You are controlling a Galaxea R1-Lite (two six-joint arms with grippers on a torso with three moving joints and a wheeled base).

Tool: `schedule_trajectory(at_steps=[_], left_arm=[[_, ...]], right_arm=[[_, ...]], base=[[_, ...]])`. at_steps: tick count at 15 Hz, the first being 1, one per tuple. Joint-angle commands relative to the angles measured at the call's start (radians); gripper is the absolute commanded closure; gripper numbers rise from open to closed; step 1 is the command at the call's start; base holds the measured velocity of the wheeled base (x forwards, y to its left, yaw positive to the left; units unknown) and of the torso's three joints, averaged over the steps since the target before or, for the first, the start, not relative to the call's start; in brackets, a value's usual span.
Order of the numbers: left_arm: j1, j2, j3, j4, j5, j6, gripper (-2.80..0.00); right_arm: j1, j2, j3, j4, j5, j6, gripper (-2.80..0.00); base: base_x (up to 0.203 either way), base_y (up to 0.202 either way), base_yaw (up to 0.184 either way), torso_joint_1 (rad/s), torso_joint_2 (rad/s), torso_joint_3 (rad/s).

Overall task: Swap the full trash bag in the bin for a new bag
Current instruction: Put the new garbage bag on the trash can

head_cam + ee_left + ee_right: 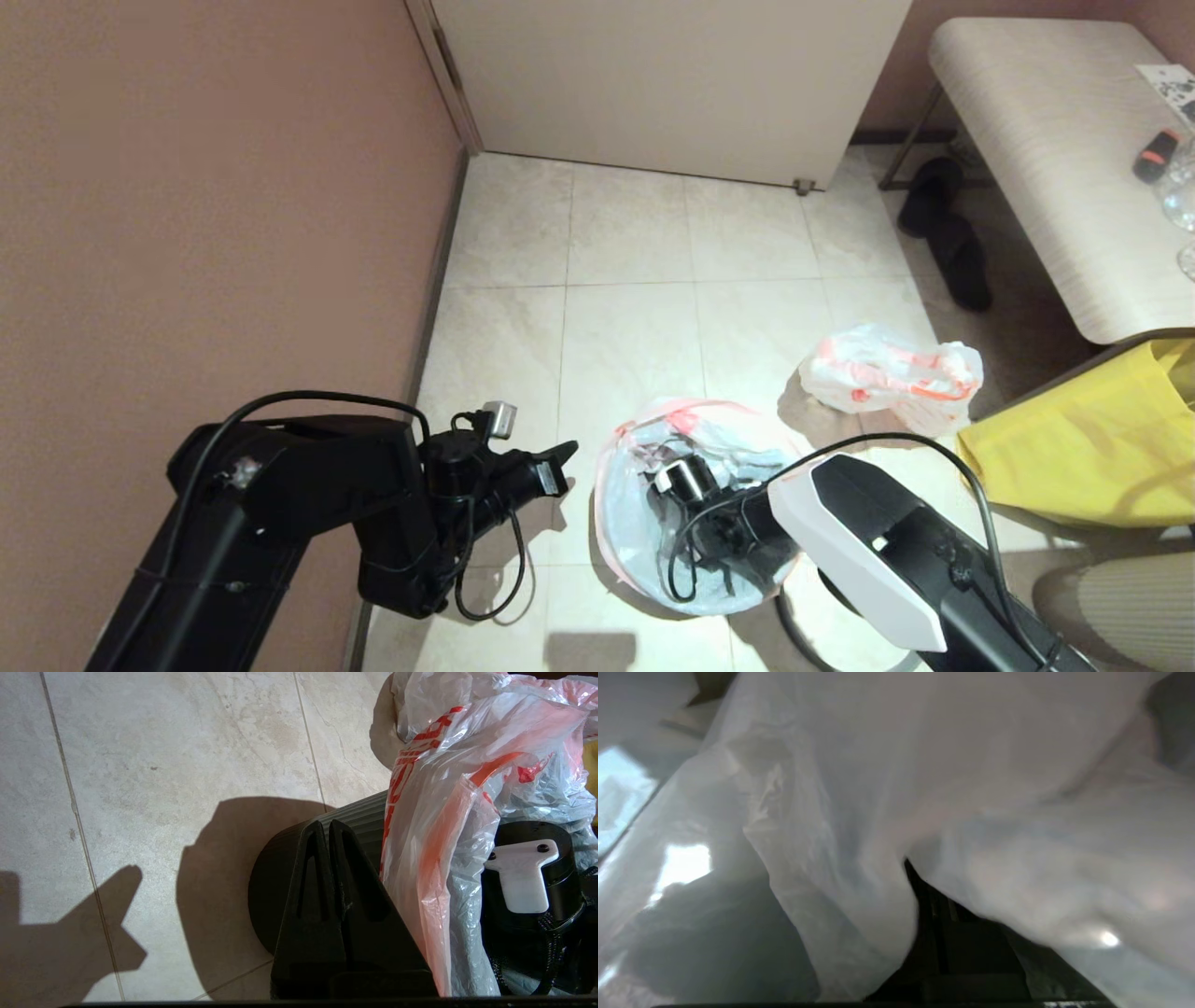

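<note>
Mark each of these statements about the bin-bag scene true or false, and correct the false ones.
1. The right gripper reaches down inside the new bag that lines the bin. True.
2. The full trash bag is still in the bin. False: it lies on the floor tiles, beyond the bin.
3. The left gripper holds the bag's rim. False: its jaws are shut on nothing, beside the bin's outer wall.
4. A yellow fabric bag sits on the robot's right. True.
5. A pair of dark slippers lies under the bench. True.
</note>
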Motion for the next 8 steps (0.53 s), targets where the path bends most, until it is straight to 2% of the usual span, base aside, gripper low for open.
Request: schedule_trajectory(at_steps=[1,8], left_arm=[[-0.001,0.002,-0.001,-0.047,-0.002,-0.002,0.0],[-0.003,0.002,-0.001,-0.047,-0.002,-0.001,0.0]], right_arm=[[-0.002,0.021,0.0,-0.03,0.004,-0.002,0.0],[-0.006,0.102,0.0,-0.223,0.073,-0.106,0.0]], base=[[0.0,0.0,0.0,0.0,0.0,0.0],[0.0,0.0,0.0,0.0,0.0,0.0]])
